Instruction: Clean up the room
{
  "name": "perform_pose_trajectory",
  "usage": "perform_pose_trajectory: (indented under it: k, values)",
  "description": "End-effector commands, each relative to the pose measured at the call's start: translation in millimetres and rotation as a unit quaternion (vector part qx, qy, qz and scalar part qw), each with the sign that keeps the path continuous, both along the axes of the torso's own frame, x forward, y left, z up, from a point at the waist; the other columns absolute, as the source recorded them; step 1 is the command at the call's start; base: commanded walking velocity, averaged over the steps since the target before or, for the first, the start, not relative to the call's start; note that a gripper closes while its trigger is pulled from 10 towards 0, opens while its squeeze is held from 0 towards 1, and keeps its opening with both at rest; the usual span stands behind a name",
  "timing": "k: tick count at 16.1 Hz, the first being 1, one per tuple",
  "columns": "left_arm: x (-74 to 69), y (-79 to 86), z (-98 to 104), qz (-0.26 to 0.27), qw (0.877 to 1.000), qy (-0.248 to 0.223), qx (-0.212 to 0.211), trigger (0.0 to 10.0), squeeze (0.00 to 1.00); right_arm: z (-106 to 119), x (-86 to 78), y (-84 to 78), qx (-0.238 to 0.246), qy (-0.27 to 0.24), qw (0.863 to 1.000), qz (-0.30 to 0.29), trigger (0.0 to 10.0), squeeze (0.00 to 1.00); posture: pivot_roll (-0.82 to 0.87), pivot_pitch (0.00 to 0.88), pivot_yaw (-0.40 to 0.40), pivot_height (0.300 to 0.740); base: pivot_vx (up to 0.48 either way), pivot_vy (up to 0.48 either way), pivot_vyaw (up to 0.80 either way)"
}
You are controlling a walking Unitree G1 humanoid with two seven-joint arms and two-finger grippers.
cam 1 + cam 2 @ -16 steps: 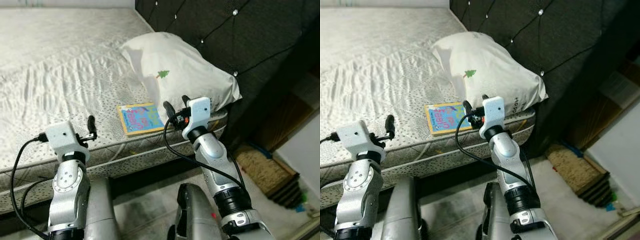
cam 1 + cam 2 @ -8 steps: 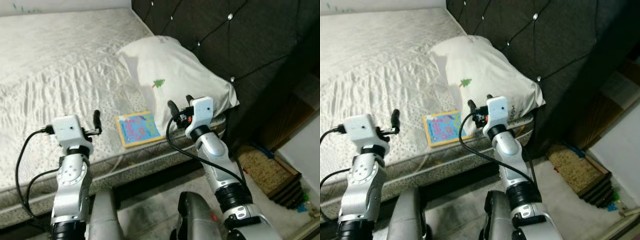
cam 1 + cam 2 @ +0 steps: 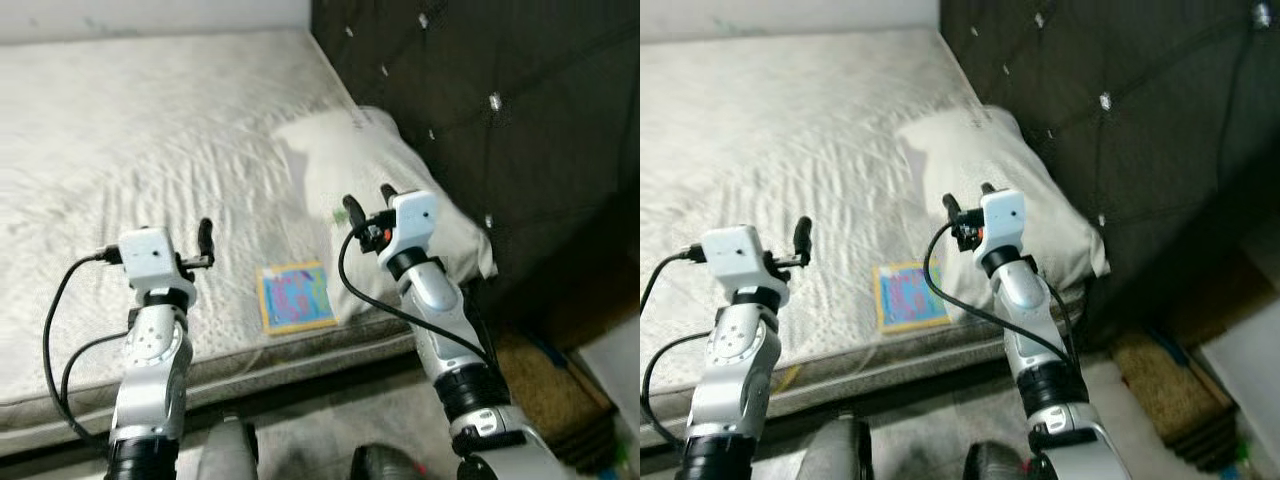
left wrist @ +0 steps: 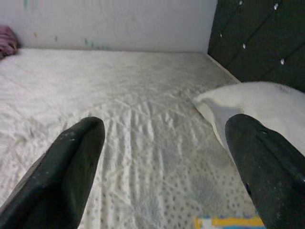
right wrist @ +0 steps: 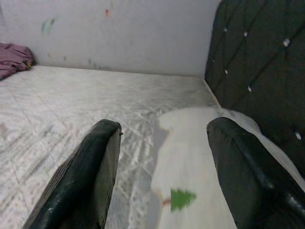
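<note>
Head views are kinda smeary, so the cover art on the book (image 3: 296, 297) is unreadable. Right arm covers part of the pillow (image 3: 340, 160). That purple lump (image 5: 14, 58), maybe cloth, is cut off by the frame edge.

Bare quilted mattress (image 3: 120, 150) takes up most of the bed, with a dark tufted headboard (image 3: 480, 90) running along one side, studded with shiny buttons. Plain white wall (image 5: 119, 33) behind the bed has a few small paint marks. Brownish mat (image 3: 1160, 385) lies on the floor beside the bed.
</note>
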State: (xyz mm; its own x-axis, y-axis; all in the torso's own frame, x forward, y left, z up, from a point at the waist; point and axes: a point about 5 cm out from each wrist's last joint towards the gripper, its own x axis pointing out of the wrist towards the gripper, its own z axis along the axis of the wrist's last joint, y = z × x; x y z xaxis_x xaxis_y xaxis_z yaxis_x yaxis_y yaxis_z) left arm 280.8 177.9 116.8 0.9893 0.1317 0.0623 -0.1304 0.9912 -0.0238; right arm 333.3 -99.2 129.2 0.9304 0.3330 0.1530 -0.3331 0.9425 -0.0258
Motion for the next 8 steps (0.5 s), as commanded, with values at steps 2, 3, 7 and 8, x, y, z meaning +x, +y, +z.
perform_pose_trajectory:
  k: [2,3,7,8]
  values:
    - [0.4,-1.3,0.3,0.004,1.0,-0.004,0.011,10.0,0.0,3.3,4.5,0.0,-0.002,-0.003,1.0,-0.001,10.0,0.0,0.02,0.0,-0.075,0.74,0.0,0.0,0.0]
    - [1.3,-0.9,0.5,0.007,1.0,0.0,0.015,10.0,0.0,3.8,5.3,0.8,-0.002,-0.004,1.0,0.0,10.0,0.0,0.02,0.0,-0.076,0.74,0.0,0.0,0.0]
    - [2.4,-3.0,1.3,-0.004,1.0,0.001,0.015,10.0,0.0,4.5,6.3,1.6,-0.001,-0.006,1.0,-0.001,10.0,0.0,0.02,0.0,-0.064,0.74,0.0,0.0,0.0]
    - [2.0,-3.8,1.7,-0.002,1.0,-0.002,0.011,10.0,0.0,5.3,6.7,-1.2,-0.002,-0.01,1.0,-0.014,10.0,0.0,0.01,0.0,-0.062,0.74,0.0,0.0,0.0]
